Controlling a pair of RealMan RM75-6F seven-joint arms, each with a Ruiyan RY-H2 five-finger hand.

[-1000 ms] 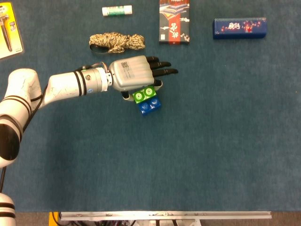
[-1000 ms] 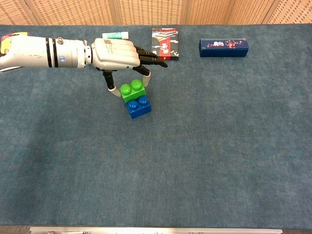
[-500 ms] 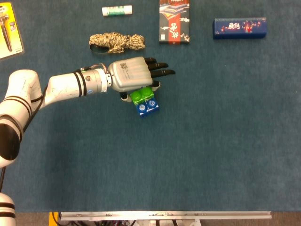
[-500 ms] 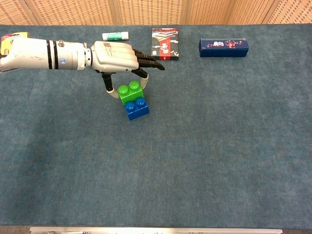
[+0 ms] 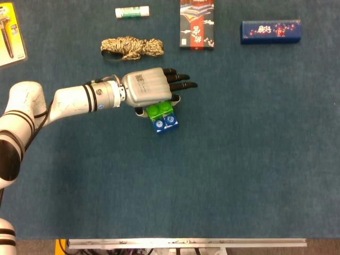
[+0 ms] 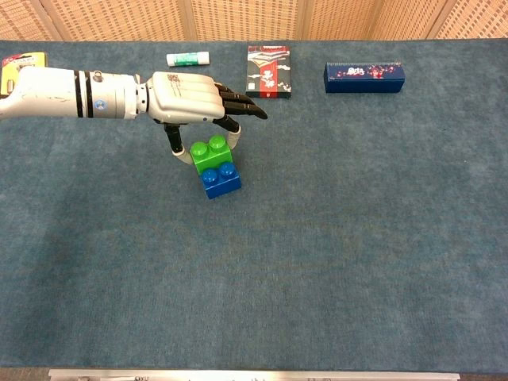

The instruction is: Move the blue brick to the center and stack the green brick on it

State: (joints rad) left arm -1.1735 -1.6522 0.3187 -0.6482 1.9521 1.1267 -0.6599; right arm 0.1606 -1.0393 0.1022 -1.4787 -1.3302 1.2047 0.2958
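Chest view: robot hand (image 6: 190, 99) seemingly grips green brick (image 6: 211, 152).

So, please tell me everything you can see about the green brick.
The green brick is a small bright green block of glossy plastic with round studs on top. It sits upright on the blue brick, shifted toward the back so the blue studs at the front stay uncovered. The left hand hangs over it, thumb at one side and a finger at the other, apparently pinching it. The stack stands on the blue cloth.
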